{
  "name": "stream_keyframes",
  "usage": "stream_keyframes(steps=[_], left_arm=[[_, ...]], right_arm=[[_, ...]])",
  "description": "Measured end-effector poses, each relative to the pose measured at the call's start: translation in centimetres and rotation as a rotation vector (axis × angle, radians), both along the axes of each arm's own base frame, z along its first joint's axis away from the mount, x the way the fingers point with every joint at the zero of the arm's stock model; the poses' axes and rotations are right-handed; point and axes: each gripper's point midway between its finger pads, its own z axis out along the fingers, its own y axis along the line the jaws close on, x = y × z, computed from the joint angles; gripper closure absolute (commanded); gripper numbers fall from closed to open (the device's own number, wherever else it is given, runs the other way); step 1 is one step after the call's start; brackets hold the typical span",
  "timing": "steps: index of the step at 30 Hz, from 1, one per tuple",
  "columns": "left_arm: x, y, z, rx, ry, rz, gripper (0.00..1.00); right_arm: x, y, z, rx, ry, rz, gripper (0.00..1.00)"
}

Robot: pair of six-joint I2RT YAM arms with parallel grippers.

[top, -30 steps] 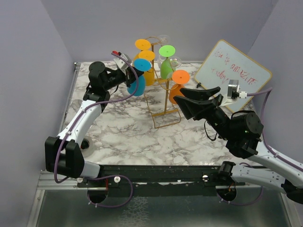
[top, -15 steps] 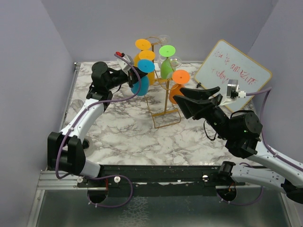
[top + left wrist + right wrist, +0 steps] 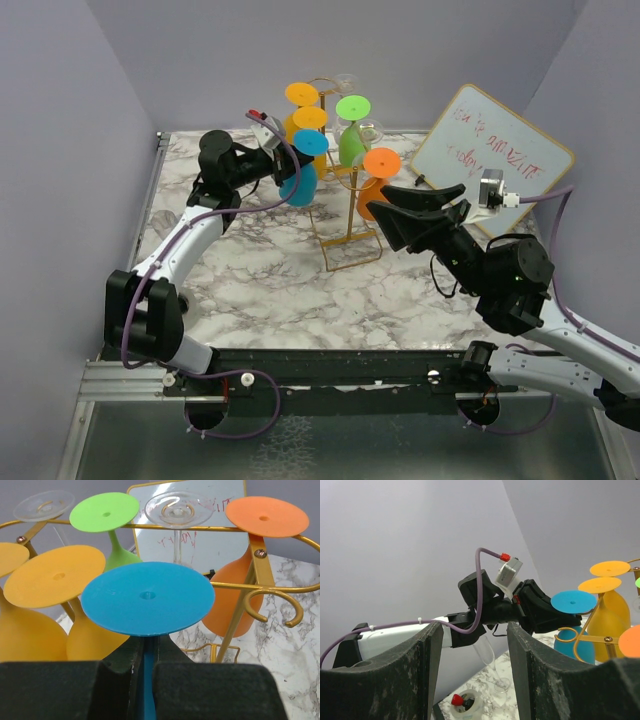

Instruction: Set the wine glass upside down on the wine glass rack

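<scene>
Since a second earlier, the left fingers [image 3: 284, 166] had carried the blue wine glass [image 3: 148, 597] closer to the wine glass rack [image 3: 349, 215], pinching its stem with the foot above them and the bowl below. A free curled loop [image 3: 272, 605] lay ahead to their right. The foot likely needed to stay level above the wires as the stem slid in, clear of the yellow glass [image 3: 55, 575] to their left. The right fingers [image 3: 378, 202] were spread, the rack just past their tips.

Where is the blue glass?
The blue glass hangs upside down in the left gripper, left of centre at the back in the top view, at the left side of the wine glass rack, beside the yellow glasses.
</scene>
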Motion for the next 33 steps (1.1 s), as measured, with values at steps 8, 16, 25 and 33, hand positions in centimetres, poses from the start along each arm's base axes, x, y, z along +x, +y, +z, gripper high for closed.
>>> stream_keyframes(steps=[8,16,25,33], left_arm=[[0.5,-0.5,-1.5,0.006,0.038,-0.017,0.95],[0.3,-1.1,-1.3,-0.008,0.065,-0.062,0.65],[-0.3,-0.7,-1.9,-0.028,0.116,-0.027,0.39],[-2.1,1.6,-2.2,-0.061,0.168,0.124,0.22]], right_arm=[[0.1,0.0,-0.3,-0.004,0.005,-0.004,0.41],[0.2,0.0,-0.4,-0.006,0.008,-0.007,0.41],[0.2,0.1,-0.7,-0.007,0.015,-0.004,0.41],[0.4,0.1,-1.5,-0.018,0.029,-0.012,0.41]])
